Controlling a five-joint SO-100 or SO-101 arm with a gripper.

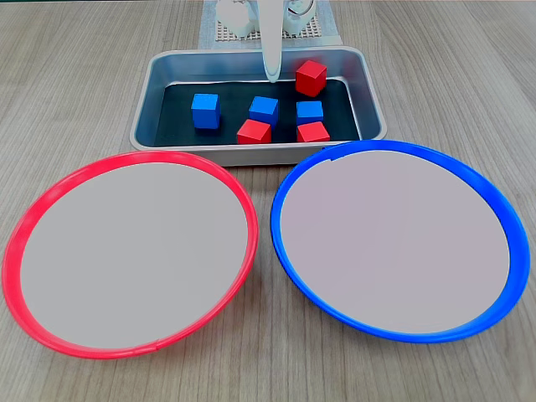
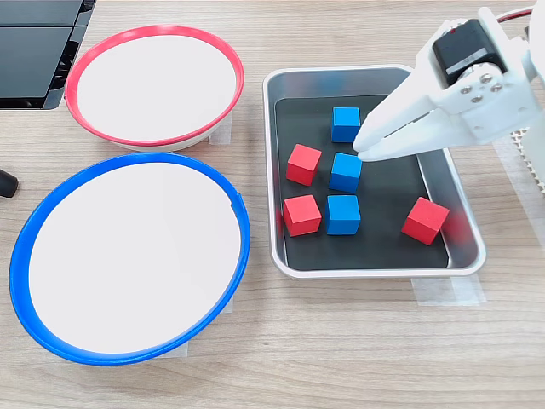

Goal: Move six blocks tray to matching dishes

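We saw the gripper [image 2: 361,153] above the tray [image 2: 464,223], fingers nearly together, holding nothing, six blocks [image 2: 345,172] inside.

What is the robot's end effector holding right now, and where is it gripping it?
Nothing. The white plastic end effector hangs closed and empty over the rectangular silver metal tray; all six small red and blue cubes lie loose on its black bottom.

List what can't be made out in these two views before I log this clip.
- Gripper: its fingertips look together above the tray, but height over the blocks can't be judged. In the other fixed view it shows as a white tip, cut off by the top edge.
- Arm base: cut off by the right edge.
- Dark object at the left edge: cropped, unidentifiable.
- White items behind the tray: cropped by the top edge.
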